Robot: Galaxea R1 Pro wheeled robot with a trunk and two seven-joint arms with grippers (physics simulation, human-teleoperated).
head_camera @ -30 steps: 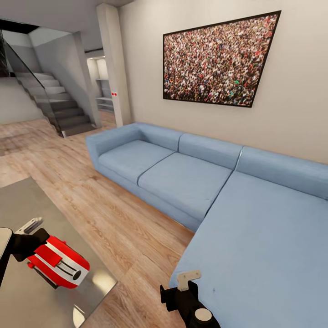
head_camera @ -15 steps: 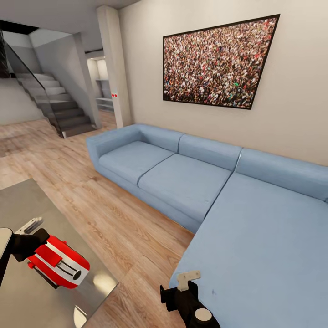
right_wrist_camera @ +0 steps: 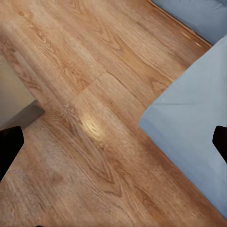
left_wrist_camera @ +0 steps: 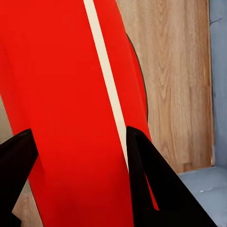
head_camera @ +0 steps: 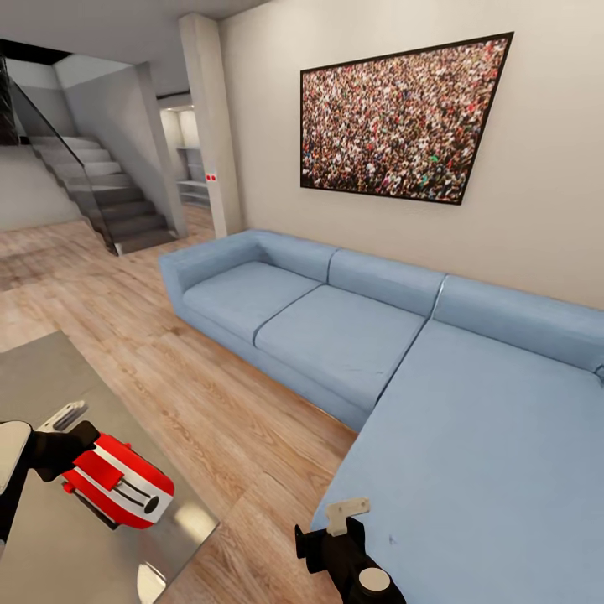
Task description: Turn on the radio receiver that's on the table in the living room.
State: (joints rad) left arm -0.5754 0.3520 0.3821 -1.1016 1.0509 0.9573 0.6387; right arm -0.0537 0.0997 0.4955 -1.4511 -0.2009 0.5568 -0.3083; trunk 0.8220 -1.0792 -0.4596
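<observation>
At the far left of the head view, the left gripper (head_camera: 63, 440) is seen low over the grey tabletop (head_camera: 50, 537), its jaws pinching the radio receiver (head_camera: 117, 482). The glossy red box is held tilted above the tabletop's near right corner, its white stripes and panel turned upward; whether its underside touches the surface cannot be told. In the left wrist view, the red casing (left_wrist_camera: 71, 109) with one pale stripe is framed by both black fingers (left_wrist_camera: 151, 184), which lie against its sides, with the wood floor (left_wrist_camera: 175, 80) showing beyond it.

Behind the tabletop, a staircase (head_camera: 92, 193) with a glass balustrade is seen at the back left, beside a pale column (head_camera: 210, 117). The plank floor runs between the tabletop and the light-blue L-shaped sofa (head_camera: 377, 352), which occupies the middle and right. Above the sofa, a black-framed crowd photograph (head_camera: 403, 117) is hung on the beige wall.

At the bottom, right of centre, the right gripper (head_camera: 340, 524) is held over the sofa's near edge. In the right wrist view, its jaws are spread wide, each dark fingertip (right_wrist_camera: 9, 146) at an opposite edge, with floor and sofa corner (right_wrist_camera: 194, 118) between them.
</observation>
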